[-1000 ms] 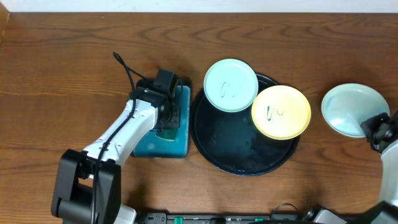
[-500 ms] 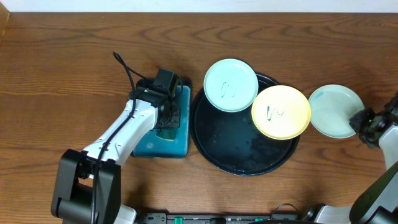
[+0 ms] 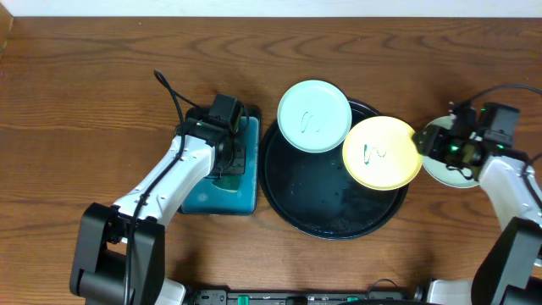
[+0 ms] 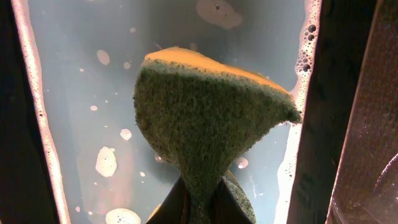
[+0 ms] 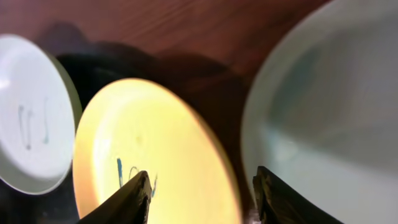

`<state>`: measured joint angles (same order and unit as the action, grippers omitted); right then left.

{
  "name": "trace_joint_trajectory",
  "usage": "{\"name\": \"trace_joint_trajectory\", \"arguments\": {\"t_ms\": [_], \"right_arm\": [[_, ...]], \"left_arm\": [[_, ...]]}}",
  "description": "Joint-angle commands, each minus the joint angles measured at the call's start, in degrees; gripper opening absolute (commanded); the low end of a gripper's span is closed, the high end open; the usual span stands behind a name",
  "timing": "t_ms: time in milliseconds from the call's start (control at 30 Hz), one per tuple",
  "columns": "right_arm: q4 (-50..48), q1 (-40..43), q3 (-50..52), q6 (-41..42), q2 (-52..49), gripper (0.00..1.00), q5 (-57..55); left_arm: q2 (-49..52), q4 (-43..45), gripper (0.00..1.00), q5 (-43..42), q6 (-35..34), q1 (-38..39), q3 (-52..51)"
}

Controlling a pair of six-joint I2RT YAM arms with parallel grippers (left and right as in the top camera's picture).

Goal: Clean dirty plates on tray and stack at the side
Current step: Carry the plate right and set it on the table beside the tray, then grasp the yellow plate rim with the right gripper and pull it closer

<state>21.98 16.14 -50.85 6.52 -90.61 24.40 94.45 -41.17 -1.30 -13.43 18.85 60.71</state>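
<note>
**A:** What could go wrong from here?

**B:** My right gripper [image 5: 202, 193] is spread wide at the edge of the yellow plate [image 3: 382, 152]. That plate overhangs the right rim of the black tray [image 3: 330, 216]. If I close badly, I could tip it or shove it against the green plate [image 3: 461, 174] just beside it on the table.

**A:** And your left?

**B:** My left gripper [image 4: 200, 202] pinches a sponge [image 4: 205, 118] in the teal tub [image 3: 241, 203] of soapy water. It might drip.

**A:** How do the plates look?

**B:** The yellow one has a dark scribble. So does the other green plate [image 3: 314, 116], on the tray's upper rim.
</note>
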Motion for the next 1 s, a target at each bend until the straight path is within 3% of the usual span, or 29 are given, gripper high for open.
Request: {"name": "trace_joint_trajectory", "arguments": {"t_ms": [0,100,200,333,667,833,967], "right_arm": [[0.11,-3.15,-0.68,-1.88,-2.23,0.49,-5.49],[0.72,-4.74,-0.68,-1.86,-4.17,0.4,-9.51],[1.03,-5.07,-0.68,-1.05,-5.42,0.19,-9.57],[1.7,-5.03,-0.68,-0.76,-4.94,0.01,-9.55],[14.51,-5.64,-0.85,1.38,3.02,0.01,-3.67],[21.81,-9.77,-0.26,1.11,3.28,0.01,-3.39],[22.18,-13.29,1.07,1.31,3.28,0.01,-3.61]], "left_arm": [[0.39,-0.2,0.08,0.5,0.72,-0.2,-0.55],[0.39,-0.2,0.08,0.48,0.72,-0.2,-0.55],[0.39,-0.17,0.08,0.5,0.72,-0.2,-0.55],[0.39,-0.15,0.08,0.5,0.72,-0.2,-0.55],[0.39,0.11,0.08,0.5,0.72,-0.2,-0.55],[0.39,0.11,0.08,0.46,0.68,-0.17,-0.55],[0.04,-0.15,0.07,0.46,0.72,-0.2,-0.2]]}}
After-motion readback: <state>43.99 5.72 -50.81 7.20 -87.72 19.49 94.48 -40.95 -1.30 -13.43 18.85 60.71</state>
